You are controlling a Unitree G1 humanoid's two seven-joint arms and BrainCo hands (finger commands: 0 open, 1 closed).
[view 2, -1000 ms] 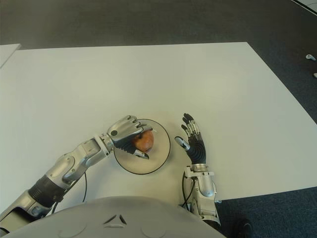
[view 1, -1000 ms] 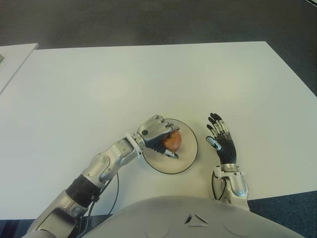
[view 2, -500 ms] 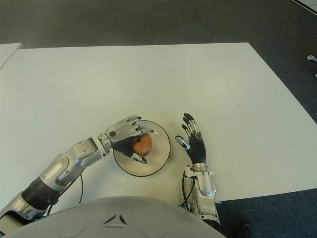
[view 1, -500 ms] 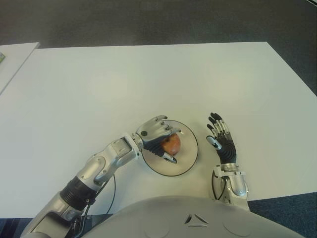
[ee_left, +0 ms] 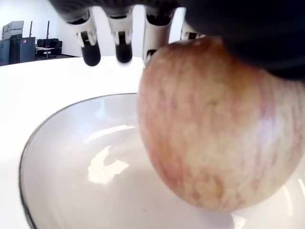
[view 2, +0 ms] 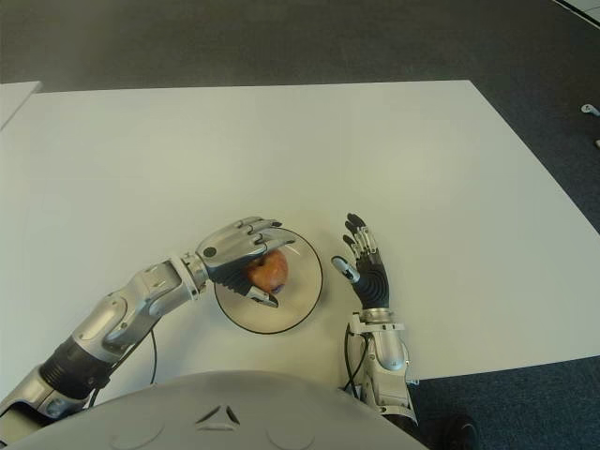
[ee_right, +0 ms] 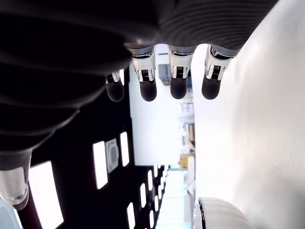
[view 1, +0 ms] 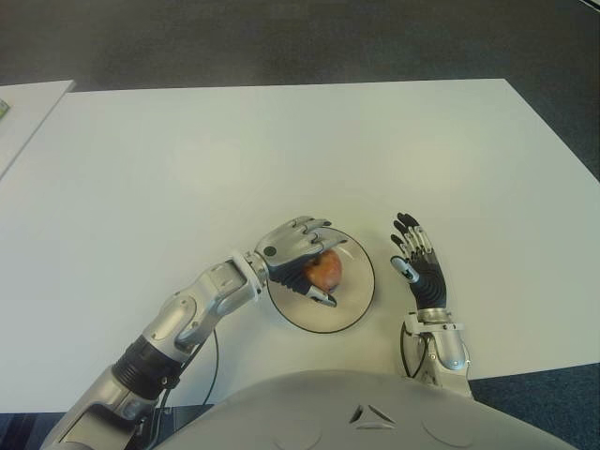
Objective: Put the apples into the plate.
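Note:
A red-yellow apple (view 1: 326, 271) (ee_left: 214, 129) sits inside the round white plate (view 1: 349, 301) (ee_left: 81, 162) near the table's front edge. My left hand (view 1: 298, 246) hovers right over the apple, its fingers (ee_left: 121, 45) stretched out flat above it and the thumb beside it, no longer clamped around the fruit. The palm hides the apple's top. To the right of the plate my right hand (view 1: 420, 262) shows idle, fingers (ee_right: 147, 86) straight and holding nothing.
The white table (view 1: 281, 150) stretches wide beyond the plate. A second white tabletop (view 1: 23, 108) juts in at the far left. Dark floor lies past the table's far and right edges. My own torso fills the bottom of the eye views.
The left hand's fingers have uncurled from the apple and straightened over it. The apple stays in the plate. The right hand has not moved.

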